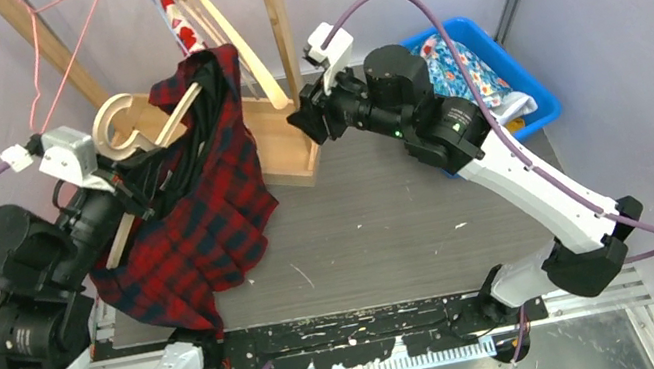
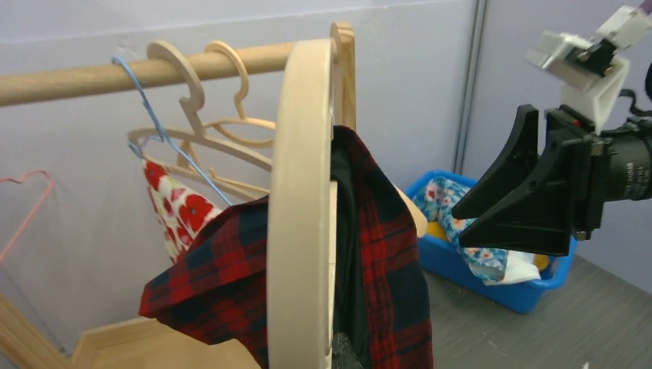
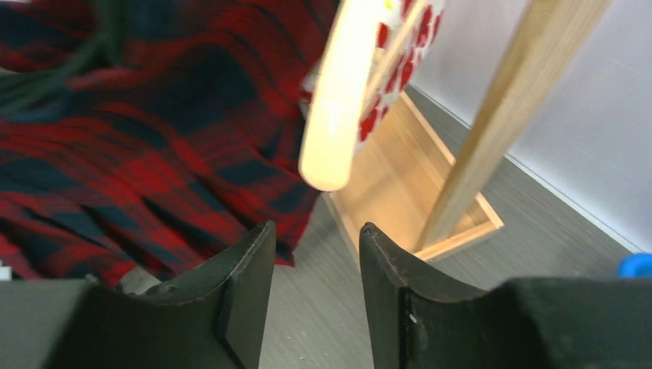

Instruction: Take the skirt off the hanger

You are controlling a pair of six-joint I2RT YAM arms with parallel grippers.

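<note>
The red and navy plaid skirt (image 1: 195, 208) hangs on a wooden hanger (image 1: 118, 125) held in the air off the rack, at the left. My left gripper (image 1: 131, 191) is shut on the hanger just below its hook. In the left wrist view the hanger (image 2: 304, 200) fills the foreground with the skirt (image 2: 388, 261) draped over it, and my own fingers are hidden. My right gripper (image 1: 304, 119) is open and empty, just right of the skirt's top. In the right wrist view its fingers (image 3: 244, 269) gape below the hanger's rounded end (image 3: 329, 154), beside the skirt (image 3: 123, 146).
A wooden rack (image 1: 285, 141) stands at the back with several hangers (image 2: 207, 131) and a poppy-print garment (image 2: 181, 211) on its rail. Its post (image 3: 500, 115) and base tray (image 3: 400, 192) are close to my right gripper. A blue bin (image 1: 512, 76) of floral cloth is at the right.
</note>
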